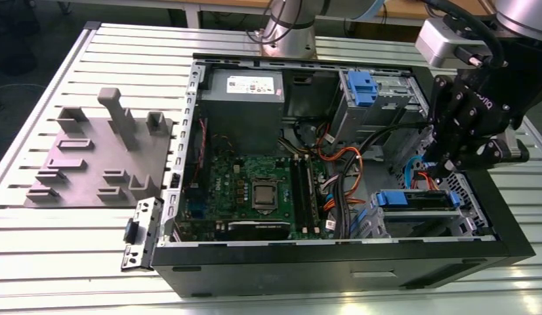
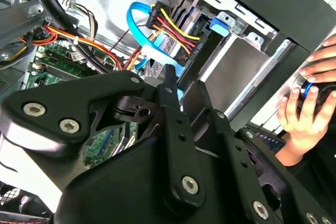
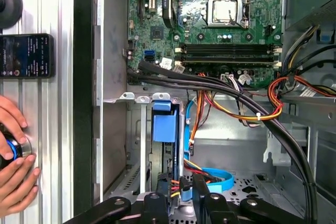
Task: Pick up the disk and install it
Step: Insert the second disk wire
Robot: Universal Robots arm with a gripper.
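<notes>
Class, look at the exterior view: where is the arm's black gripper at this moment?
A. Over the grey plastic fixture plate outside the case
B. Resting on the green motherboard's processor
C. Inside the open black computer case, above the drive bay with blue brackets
C: the black gripper hangs within the open black computer case, just above the drive bay with its blue bracket.

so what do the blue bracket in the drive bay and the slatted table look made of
The bright blue bracket looks like moulded plastic: uniform saturated colour, soft matte sheen. The ribbed silver table looks like extruded aluminium: pale brushed grey, straight parallel grooves. Both are judged by look alone.
</notes>
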